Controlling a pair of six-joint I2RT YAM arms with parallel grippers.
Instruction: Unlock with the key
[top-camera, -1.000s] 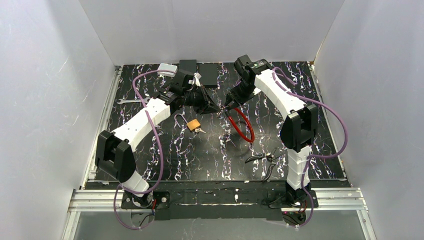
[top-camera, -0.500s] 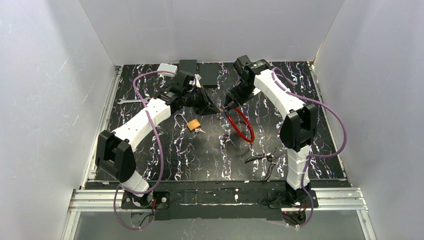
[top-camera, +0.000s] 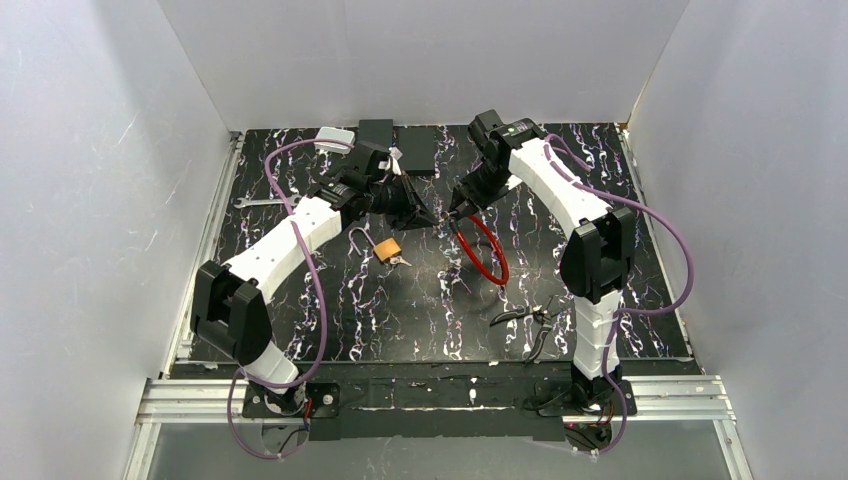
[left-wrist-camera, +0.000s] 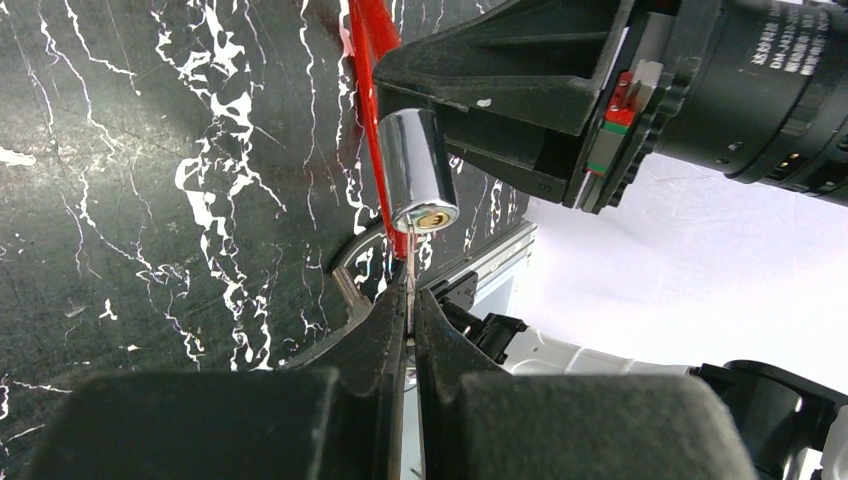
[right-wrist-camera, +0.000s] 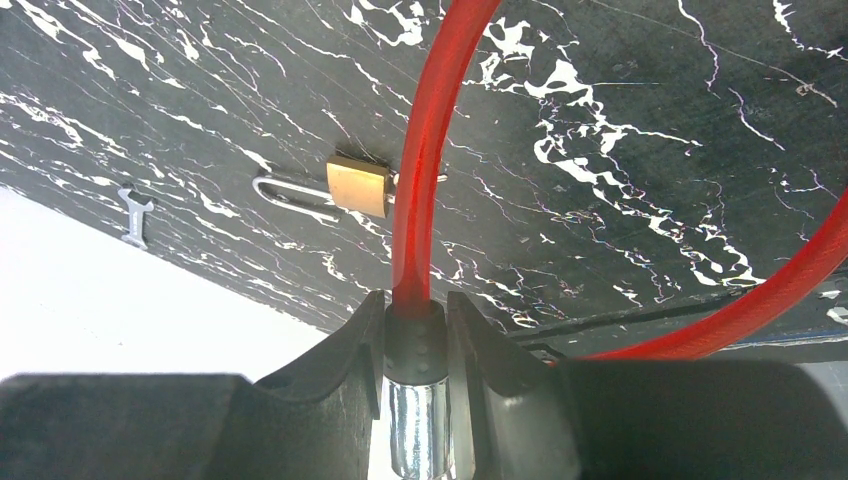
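Observation:
My right gripper (right-wrist-camera: 417, 330) is shut on the red cable lock (top-camera: 484, 248), gripping its black collar and chrome cylinder (right-wrist-camera: 418, 425) and holding it above the table. In the left wrist view the chrome cylinder (left-wrist-camera: 418, 172) shows its brass keyhole face toward me. My left gripper (left-wrist-camera: 409, 300) is shut on a thin key (left-wrist-camera: 410, 268), whose blade points up at the keyhole, its tip at or just below the brass face. In the top view the two grippers (top-camera: 425, 213) meet at mid-table, far side. The red cable (right-wrist-camera: 425, 150) loops down to the table.
A brass padlock (top-camera: 388, 248) with a long shackle and keys lies on the black marbled table (top-camera: 330, 300) left of centre. Pliers (top-camera: 530, 322) lie near the right arm's base. A wrench (top-camera: 258, 202) lies at the left edge. Dark boxes (top-camera: 410, 148) stand at the back.
Almost nothing has moved. Both grippers stay at the same spot, the key held against the lock cylinder.

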